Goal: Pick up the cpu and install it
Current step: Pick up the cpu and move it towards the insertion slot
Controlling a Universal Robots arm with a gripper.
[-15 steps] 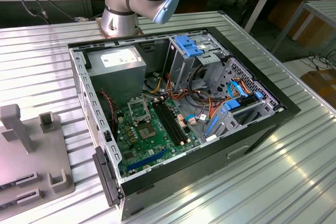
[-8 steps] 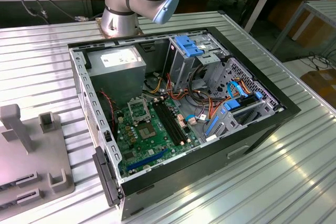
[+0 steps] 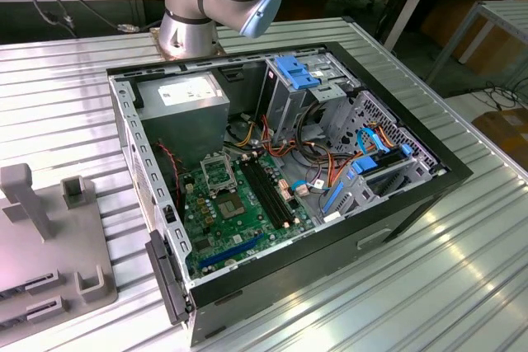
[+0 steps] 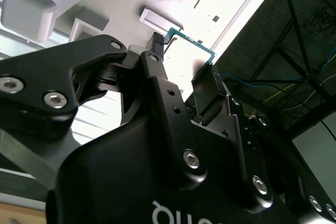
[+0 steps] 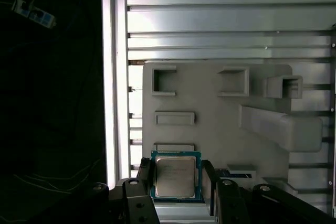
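Fingers (image 5: pixel 145 176) of the gripper (image 5: pixel 176 181), two black ones, clamp the single cpu (image 5: pixel 175 176) by opposite edges, its silver-grey top facing the first wrist view. The cpu sits over one grey fixture plate (image 5: pixel 215 129); whether it touches the plate cannot be told. That plate carries three square pockets, two flat rectangular recesses and one long sloped block, and it lies on the slatted metal table (image 5: pixel 220 24). In the exterior view, one open computer case (image 3: pixel 412 195) lies beside the plate, holding one green motherboard (image 3: pixel 247 224), one metal-framed socket (image 3: pixel 216 172) and one power supply (image 3: pixel 183 98).
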